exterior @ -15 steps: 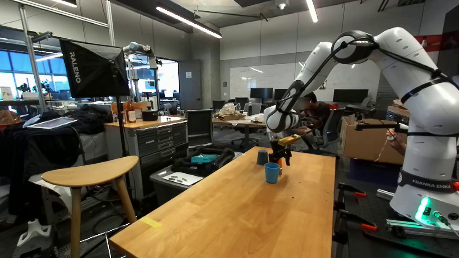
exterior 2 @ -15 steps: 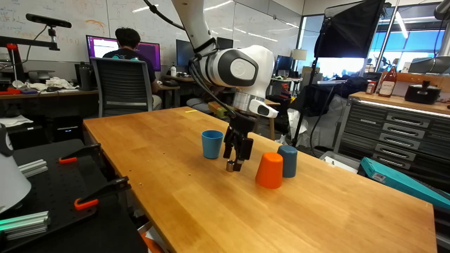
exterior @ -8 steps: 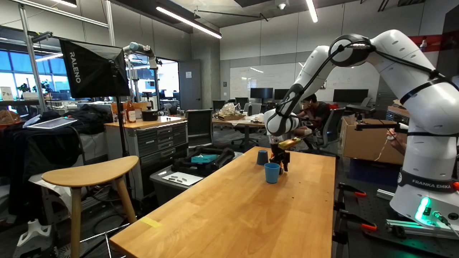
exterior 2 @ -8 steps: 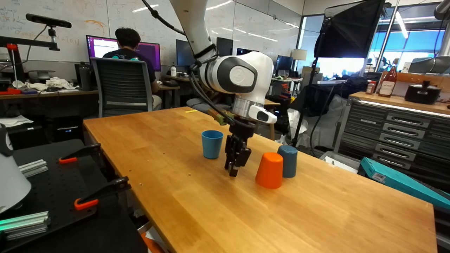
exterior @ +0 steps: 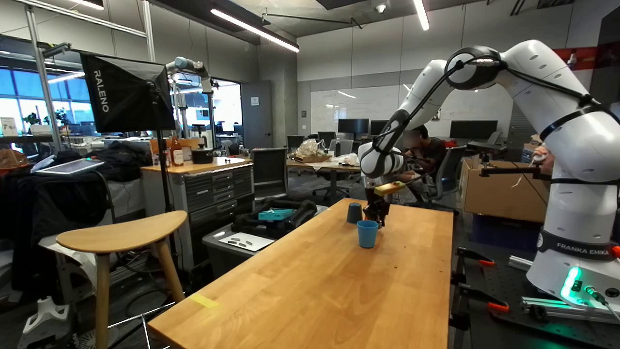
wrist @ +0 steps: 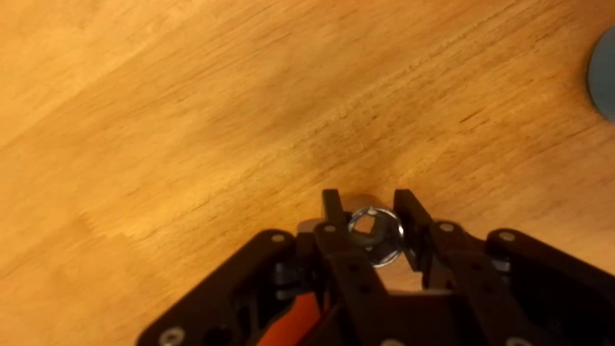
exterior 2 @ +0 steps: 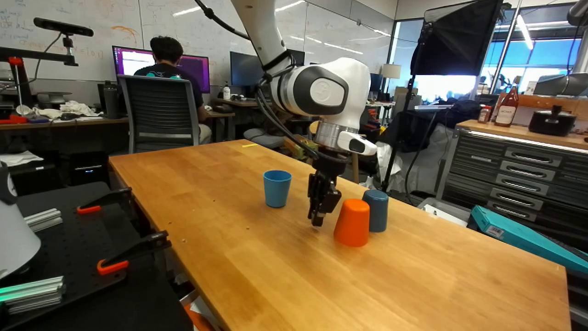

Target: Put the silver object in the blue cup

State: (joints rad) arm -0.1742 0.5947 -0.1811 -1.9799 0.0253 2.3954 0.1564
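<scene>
The silver object (wrist: pixel 382 235), a short shiny ring-like cylinder with a square hole, sits between the two fingers in the wrist view, touching both. My gripper (exterior 2: pixel 317 220) is shut on it, fingertips just above the table. In the exterior views the fingers mostly hide the silver object. The blue cup (exterior 2: pixel 277 191) stands upright with its mouth up, a short way from the gripper. In an exterior view the same blue cup (exterior: pixel 367 235) appears in front of the gripper (exterior: pixel 379 220).
An orange upturned cup (exterior 2: pixel 353 225) is close beside the gripper. Behind it stands a dark blue upturned cup (exterior 2: pixel 375 214). All are on a long wooden table (exterior 2: pixel 275 276). Clamps (exterior 2: pixel 138 250) grip the black plate near the robot base.
My gripper came down around the silver object, closed on it, then rose slightly and shifted toward the orange cup. The spot where the silver object stood is bare. The cups have not moved.
</scene>
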